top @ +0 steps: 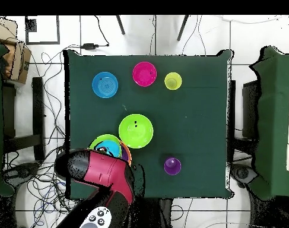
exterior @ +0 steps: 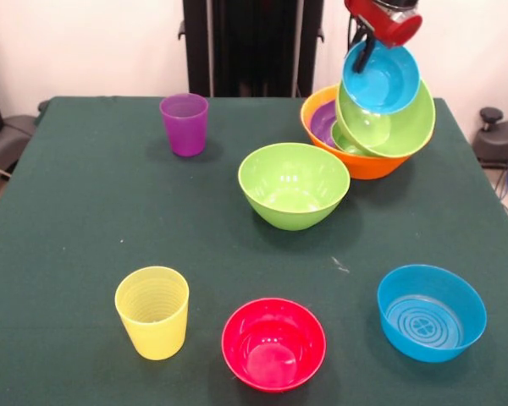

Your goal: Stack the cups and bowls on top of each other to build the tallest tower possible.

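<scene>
- Five bowls make up the tower (exterior: pixel 368 127) so far: the large orange bowl (exterior: pixel 368 163) as base, a shallow purple bowl (exterior: pixel 323 121) and a lime green bowl (exterior: pixel 347 142) inside it, then a tilted green bowl (exterior: pixel 398 127), all directly below the gripper (exterior: pixel 366 55).
- Topmost is a blue bowl (exterior: pixel 381 78), tipped toward the camera; the gripper appears closed on its far rim, though the fingers are partly hidden.
- My judgement: level this bowl and seat it fully before letting go, since the pile leans and a quick release could topple it.
- Loose pieces: a green bowl (exterior: pixel 294 184) near the gripper; the second blue bowl (exterior: pixel 432 313), pink-red bowl (exterior: pixel 273 342), yellow cup (exterior: pixel 152 311) well away toward the camera; purple cup (exterior: pixel 184 124) off to one side.
</scene>
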Robot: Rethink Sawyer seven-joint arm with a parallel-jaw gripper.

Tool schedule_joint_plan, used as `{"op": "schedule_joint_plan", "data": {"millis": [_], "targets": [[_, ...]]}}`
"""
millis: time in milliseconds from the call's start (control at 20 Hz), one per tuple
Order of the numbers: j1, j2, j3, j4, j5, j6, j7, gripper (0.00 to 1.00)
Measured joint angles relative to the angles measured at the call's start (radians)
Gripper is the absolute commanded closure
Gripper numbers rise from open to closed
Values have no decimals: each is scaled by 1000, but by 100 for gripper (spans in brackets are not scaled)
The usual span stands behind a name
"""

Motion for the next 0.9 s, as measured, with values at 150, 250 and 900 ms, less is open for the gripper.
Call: {"op": "schedule_joint_plan", "data": {"millis": [150, 250, 900], "targets": [[-1, 0, 0, -1, 0, 0, 0, 100], [-3, 0, 0, -1, 0, 0, 0, 100], [-54, -19, 1, 0, 1, -1, 0, 0]]}}
